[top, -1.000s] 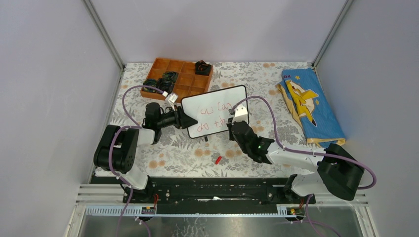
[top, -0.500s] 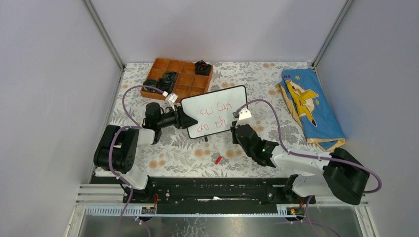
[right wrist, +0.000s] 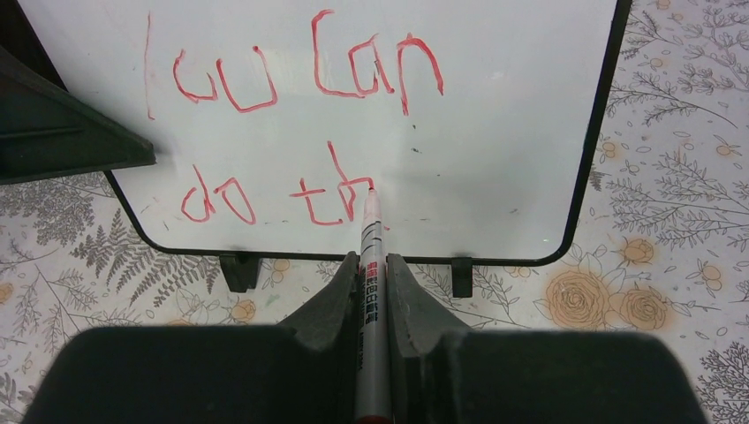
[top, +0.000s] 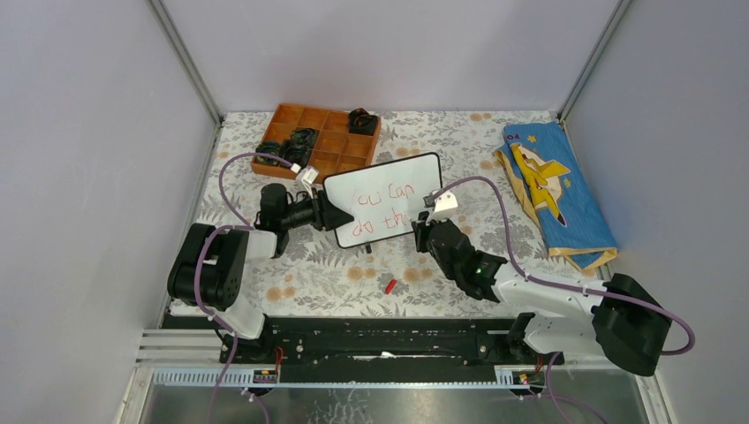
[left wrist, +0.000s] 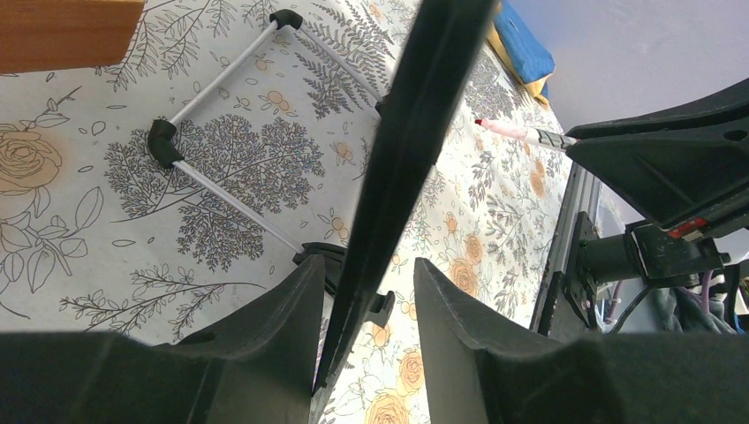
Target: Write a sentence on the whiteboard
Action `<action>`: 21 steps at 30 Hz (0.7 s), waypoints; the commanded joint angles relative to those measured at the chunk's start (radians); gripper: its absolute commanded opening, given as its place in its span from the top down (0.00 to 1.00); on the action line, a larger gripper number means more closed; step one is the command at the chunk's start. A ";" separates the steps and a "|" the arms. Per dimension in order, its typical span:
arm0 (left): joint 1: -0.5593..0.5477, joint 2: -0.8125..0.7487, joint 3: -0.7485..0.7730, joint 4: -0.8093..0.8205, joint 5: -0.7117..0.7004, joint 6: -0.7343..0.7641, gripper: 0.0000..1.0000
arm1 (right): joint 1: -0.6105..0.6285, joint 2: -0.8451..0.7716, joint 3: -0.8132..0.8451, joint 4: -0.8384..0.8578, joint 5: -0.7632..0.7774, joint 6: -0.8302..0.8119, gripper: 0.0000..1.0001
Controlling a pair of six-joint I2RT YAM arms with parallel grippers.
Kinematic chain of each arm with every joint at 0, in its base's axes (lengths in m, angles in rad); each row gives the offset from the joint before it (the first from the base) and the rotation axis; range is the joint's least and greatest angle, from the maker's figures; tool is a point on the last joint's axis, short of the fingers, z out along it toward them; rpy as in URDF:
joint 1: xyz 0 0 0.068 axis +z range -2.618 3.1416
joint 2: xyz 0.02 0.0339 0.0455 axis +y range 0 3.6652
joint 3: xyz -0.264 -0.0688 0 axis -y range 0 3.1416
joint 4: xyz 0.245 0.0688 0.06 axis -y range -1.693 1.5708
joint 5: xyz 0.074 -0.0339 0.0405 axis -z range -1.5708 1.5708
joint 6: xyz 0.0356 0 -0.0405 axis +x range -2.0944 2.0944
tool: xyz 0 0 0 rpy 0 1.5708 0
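Two pincers at work. Right pincer point(right wrist: 372, 261) is clenched on a marker point(right wrist: 370, 221). Its tip, just ahead of the fingers, touches the whiteboard point(top: 415, 177) at the end of "th". The sentence point(right wrist: 320, 79), red, in two lines, reads "you can / do th". Left pincer point(top: 340, 215) straddles the whiteboard's left edge, half spread; cannot tell whether it truly grips. The whiteboard stands tilted on the table point(top: 336, 274), between both pincers.

- Walls point(top: 397, 53): plain pale lavender-grey panels on three sides, evenly lit.
- Corner posts point(top: 185, 62): slim metal profiles at both rear corners.
- Table cover point(top: 336, 274): white cloth with grey fern and orange rose print.
- Near edge: black mounting rail point(top: 380, 340).
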 commanded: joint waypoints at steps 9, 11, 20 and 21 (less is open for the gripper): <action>-0.009 -0.027 0.032 -0.013 -0.011 0.032 0.51 | -0.036 0.056 0.077 0.091 0.044 0.000 1.00; -0.009 -0.026 0.032 -0.015 -0.011 0.032 0.51 | -0.043 0.064 0.083 0.090 0.038 -0.002 1.00; -0.009 -0.026 0.034 -0.022 -0.011 0.037 0.51 | -0.065 0.084 0.082 0.108 0.020 0.000 1.00; -0.009 -0.027 0.035 -0.023 -0.011 0.038 0.51 | -0.065 0.085 0.080 0.113 0.018 0.000 1.00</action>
